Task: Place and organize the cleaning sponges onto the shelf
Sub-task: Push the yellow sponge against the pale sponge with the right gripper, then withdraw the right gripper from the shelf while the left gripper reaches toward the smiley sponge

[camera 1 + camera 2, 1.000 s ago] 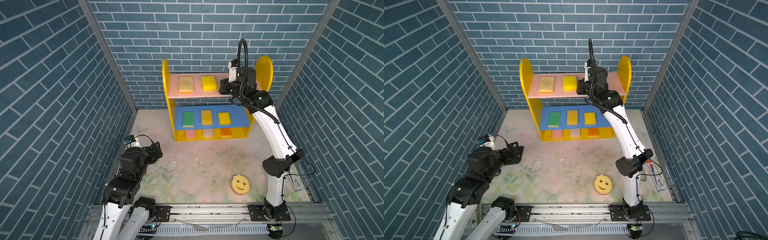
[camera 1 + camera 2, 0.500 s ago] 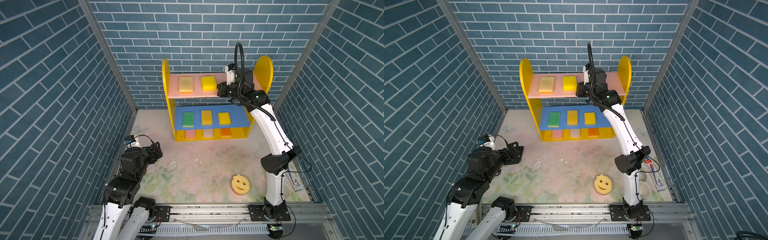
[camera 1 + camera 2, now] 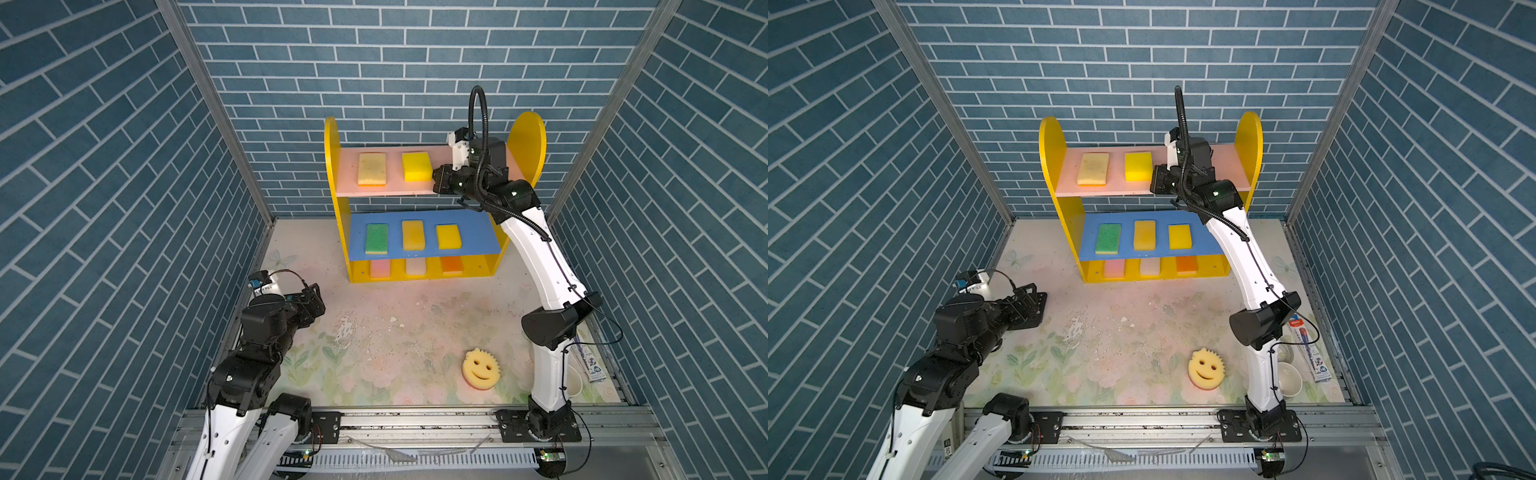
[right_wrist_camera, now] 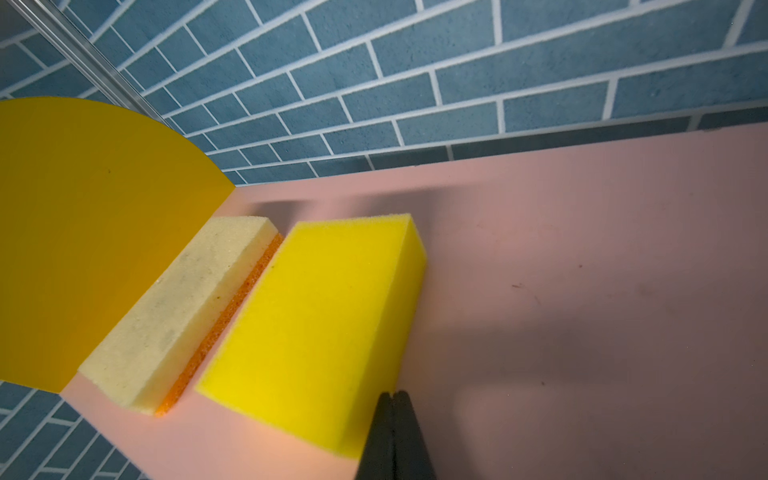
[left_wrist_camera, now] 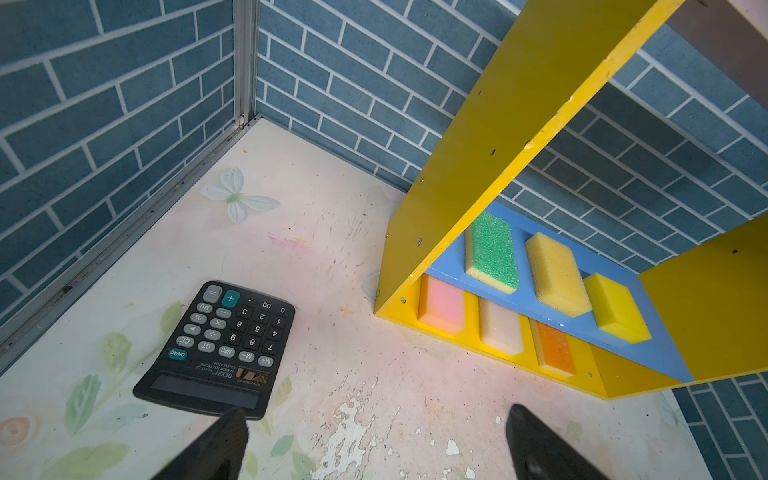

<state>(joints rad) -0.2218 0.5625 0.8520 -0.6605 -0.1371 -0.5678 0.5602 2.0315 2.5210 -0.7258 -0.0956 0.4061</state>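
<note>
Presently, stock on hand: shelf point(image 3: 530, 141) stands at back wall, centre, 3 levels. Pink top board point(image 3: 392, 189): 2 pcs – pale tan sponge point(image 3: 372, 168), orange scour layer underneath, next to left side panel; bright yellow sponge point(image 3: 417, 166) just beside it on the right, narrow gap between. Both flat, long axis front-to-back, short ends toward the wall; right part of board bare. Blue middle board point(image 3: 473, 237): 3 pcs in a row, L to R – green sponge point(image 3: 376, 238), golden sponge point(image 3: 413, 235), small yellow sponge point(image 3: 448, 237); all flat, apart, long axes parallel, front-to-back. Yellow base point(image 3: 482, 266): 3 pcs, mostly hidden under blue board, front ends showing – pink sponge point(image 3: 380, 268), whitish sponge point(image 3: 416, 266), orange sponge point(image 3: 451, 265); same front-to-back lie. Off shelf: smiley sponge point(image 3: 481, 369), round, no long axis, face up on table point(image 3: 395, 324) near right arm's base, top of head toward shelf, mouth toward front rail. Right gripper point(image 3: 437, 183) at top board, by bright yellow sponge's right front corner; in right wrist view tips pressed together, clenched on nothing; contact w/ sponge – can't tell. Left gripper point(image 3: 314, 300) held well above table's left, well apart from shelf, fingers point(image 5: 224, 440) spread wide, released, empty; black calculator point(image 5: 220, 349) lies just ahead of it.
</note>
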